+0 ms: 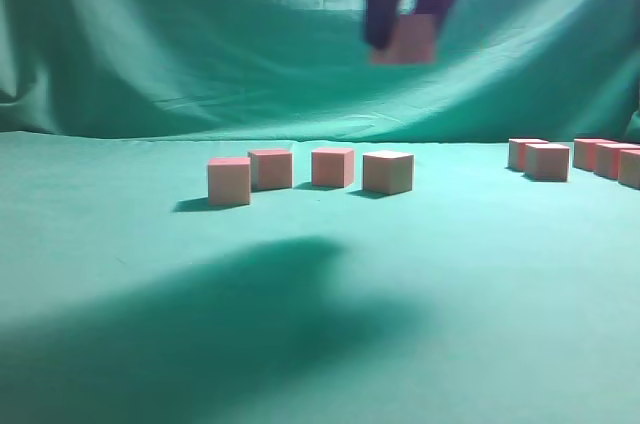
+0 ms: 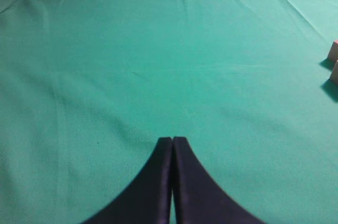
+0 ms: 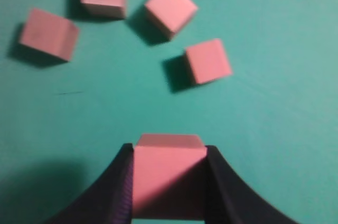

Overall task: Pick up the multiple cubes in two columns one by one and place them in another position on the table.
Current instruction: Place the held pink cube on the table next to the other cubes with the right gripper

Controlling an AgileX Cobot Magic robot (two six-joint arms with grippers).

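My right gripper (image 1: 405, 39) hangs high above the table (image 1: 320, 344), shut on one pink cube (image 1: 408, 41). The right wrist view shows that cube (image 3: 169, 179) clamped between both fingers. Beneath it lie several placed cubes (image 3: 207, 61) in a loose cluster; they appear in a row (image 1: 332, 167) at the table's middle in the exterior view. More cubes (image 1: 547, 161) stand in a group at the far right. My left gripper (image 2: 172, 140) is shut on nothing, low over bare cloth, and two cube edges (image 2: 333, 52) show at the right border of its view.
A wrinkled green backdrop (image 1: 200, 34) hangs behind the table. A large arm shadow (image 1: 250, 314) falls across the front of the cloth.
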